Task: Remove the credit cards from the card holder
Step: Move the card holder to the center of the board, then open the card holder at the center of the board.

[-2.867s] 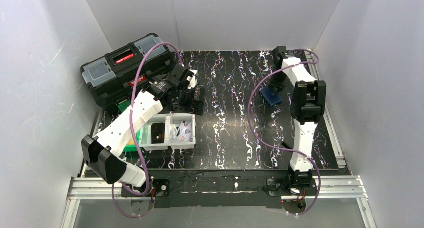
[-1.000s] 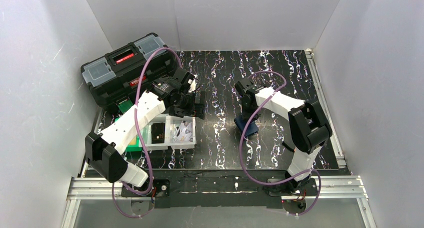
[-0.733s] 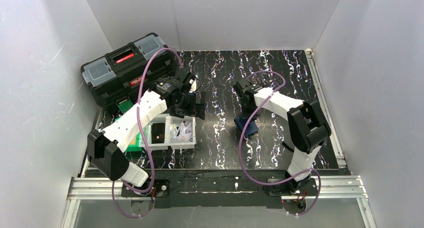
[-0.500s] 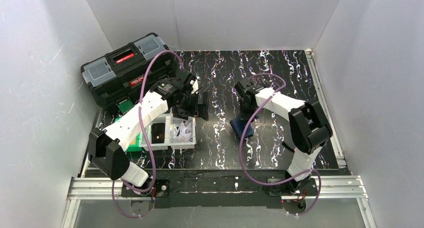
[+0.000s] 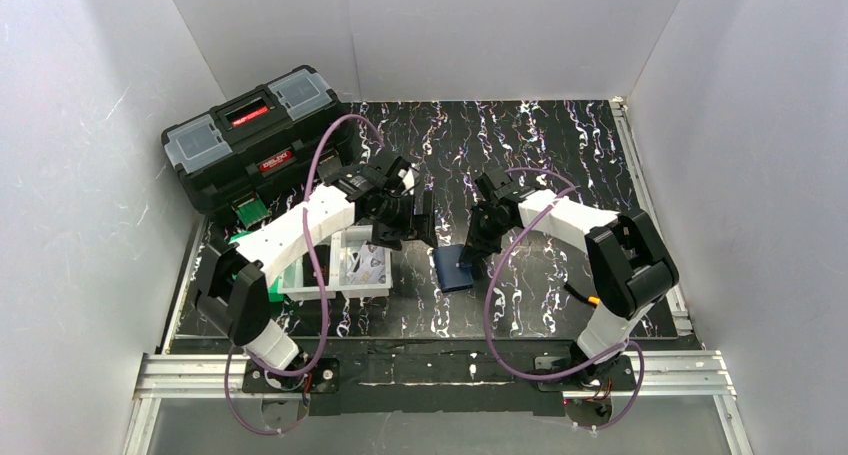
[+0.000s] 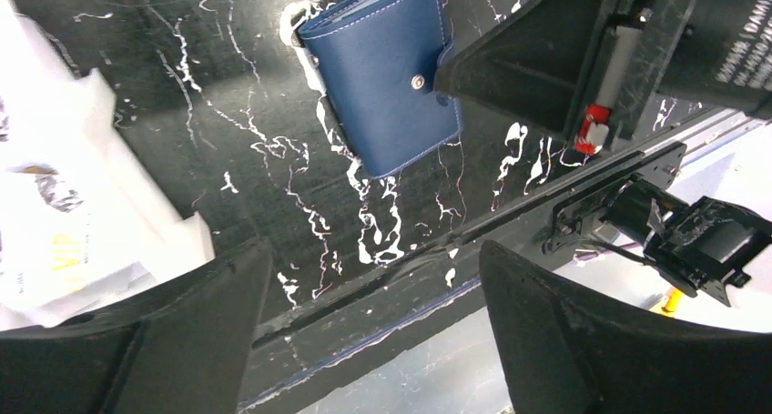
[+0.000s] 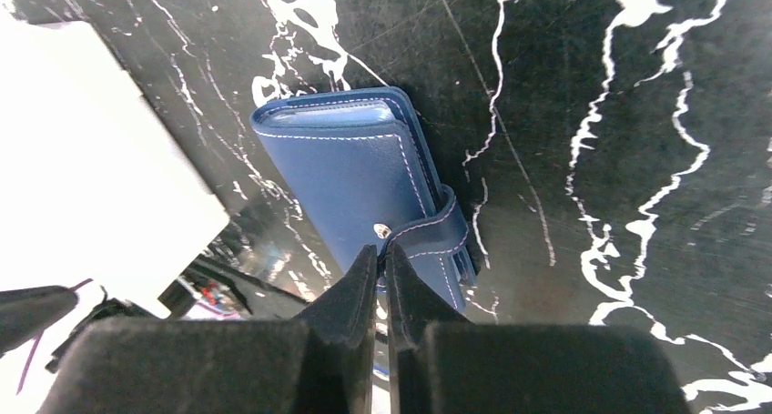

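Observation:
The navy-blue card holder [image 5: 455, 268] is folded shut, its strap unsnapped, low over the dark table between the two arms. My right gripper [image 5: 474, 243] is shut on the holder's strap tab; in the right wrist view the fingertips [image 7: 383, 255] pinch the strap at the holder's [image 7: 350, 173] near edge. My left gripper [image 5: 414, 221] is open and empty just left of the holder; in the left wrist view its gripper [image 6: 373, 282] is spread wide, with the holder [image 6: 382, 68] ahead and apart from it. The credit cards are hidden.
A white two-compartment bin [image 5: 345, 287] with white slips stands left of the holder, seen also in the right wrist view [image 7: 82, 168]. A black toolbox [image 5: 250, 135] sits at the back left. A green object [image 5: 245, 243] lies beside the bin.
My right gripper has carried the card holder from the right to the middle of the table, nearer the front. My left arm has swung right toward it.

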{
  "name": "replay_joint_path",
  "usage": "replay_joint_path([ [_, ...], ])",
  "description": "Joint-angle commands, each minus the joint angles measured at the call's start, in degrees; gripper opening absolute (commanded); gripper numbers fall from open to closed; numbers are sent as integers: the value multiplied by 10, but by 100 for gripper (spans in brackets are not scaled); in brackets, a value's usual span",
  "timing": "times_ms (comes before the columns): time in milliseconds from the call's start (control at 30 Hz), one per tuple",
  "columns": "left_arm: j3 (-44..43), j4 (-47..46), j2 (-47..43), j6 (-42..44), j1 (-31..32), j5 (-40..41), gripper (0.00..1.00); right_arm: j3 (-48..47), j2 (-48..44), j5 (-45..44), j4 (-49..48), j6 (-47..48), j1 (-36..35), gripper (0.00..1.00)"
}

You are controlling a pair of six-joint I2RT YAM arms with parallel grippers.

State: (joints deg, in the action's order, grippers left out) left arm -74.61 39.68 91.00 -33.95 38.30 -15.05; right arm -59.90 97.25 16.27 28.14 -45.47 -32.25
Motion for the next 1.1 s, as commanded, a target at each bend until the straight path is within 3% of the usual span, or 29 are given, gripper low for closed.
replay_joint_path([
  [0,4,-14,21,-26,19,-2,79,38,-32,65,-71,-46,12,1],
  [133,11,-27,40,-45,32,1,65,69,-64,67,-83,-52,21,1],
  [233,18,-35,45,-56,39,10,61,77,-99,53,-70,-44,25,1],
  [700,12,-16,59,-30,48,30,60,75,-199,24,-31,-32,26,1],
  [800,12,2,58,-15,47,48,60,53,-180,-2,4,-8,19,1],
  [833,11,6,59,-11,47,54,60,44,-168,-12,14,4,16,4],
  [933,7,14,59,-6,47,83,59,21,-131,-36,30,19,-1,24],
  [1067,2,23,48,-11,46,117,58,-24,-77,-66,49,27,-24,38],
])
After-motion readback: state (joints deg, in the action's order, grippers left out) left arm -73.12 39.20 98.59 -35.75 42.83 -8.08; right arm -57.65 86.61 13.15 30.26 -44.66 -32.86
